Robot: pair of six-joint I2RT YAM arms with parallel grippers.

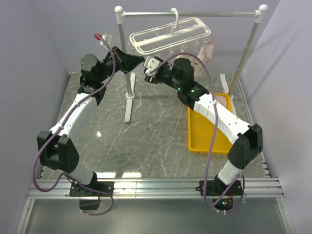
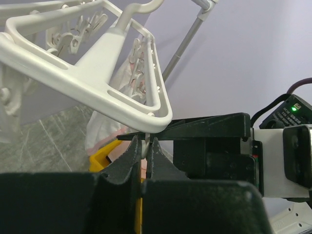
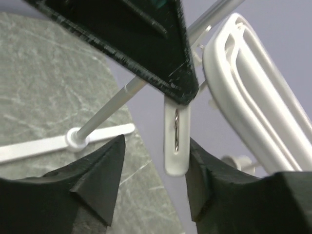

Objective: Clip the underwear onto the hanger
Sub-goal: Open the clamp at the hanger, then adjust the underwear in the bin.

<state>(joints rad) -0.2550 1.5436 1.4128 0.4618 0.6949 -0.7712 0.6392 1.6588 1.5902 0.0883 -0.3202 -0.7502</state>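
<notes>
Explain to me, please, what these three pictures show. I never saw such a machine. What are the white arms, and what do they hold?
Two robot arms stand on a marble-patterned table. One picture comes from a camera above them; the other two come from small cameras on each wrist.

A grey rail stand carries a white hanger with small dangling clips. Pale pink underwear already hangs at its far end, and a yellow tray lies on the right.

The left pincer is shut on a clip at the hanger's corner. The right pincer is open, with one finger on each side of that same clip.
</notes>
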